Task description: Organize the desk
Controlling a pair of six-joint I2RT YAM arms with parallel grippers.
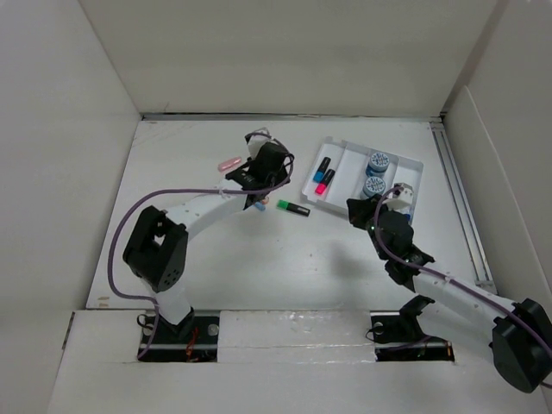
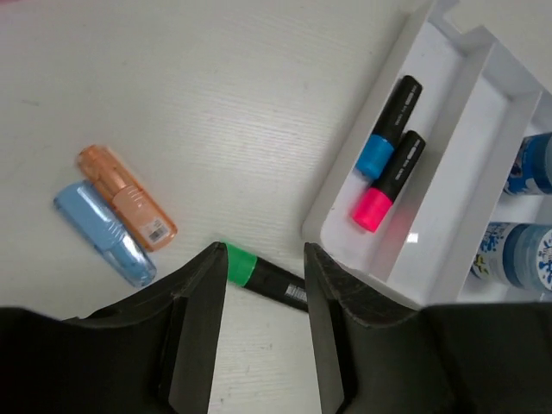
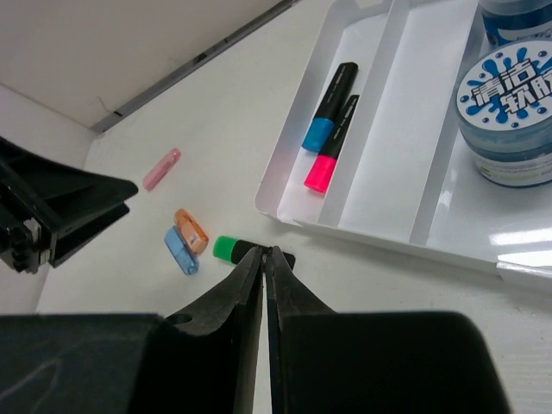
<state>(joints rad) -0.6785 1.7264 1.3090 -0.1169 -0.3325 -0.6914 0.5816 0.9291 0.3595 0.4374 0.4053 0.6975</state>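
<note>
The desk [image 1: 285, 267] is a white tabletop walled by white panels. A green-capped black highlighter [image 1: 293, 207] lies on it just left of a white compartment tray [image 1: 338, 143]. My left gripper [image 2: 263, 259] hovers open, its fingers either side of the highlighter [image 2: 259, 273] with nothing between them. My right gripper [image 3: 266, 251] is shut and empty, its tips off to the right of the highlighter. An orange clip-like piece [image 2: 127, 198] and a blue one [image 2: 103, 233] lie side by side left of the highlighter. A small pink piece [image 3: 162, 169] lies farther back.
The tray [image 2: 345, 250] holds a blue-capped marker [image 2: 388, 129] and a pink-capped marker [image 2: 390, 179] in its left slot, and two round blue tubs [image 1: 378, 162] [image 1: 373, 186] in the right slots. A metal rail [image 1: 461, 198] runs along the desk's right edge.
</note>
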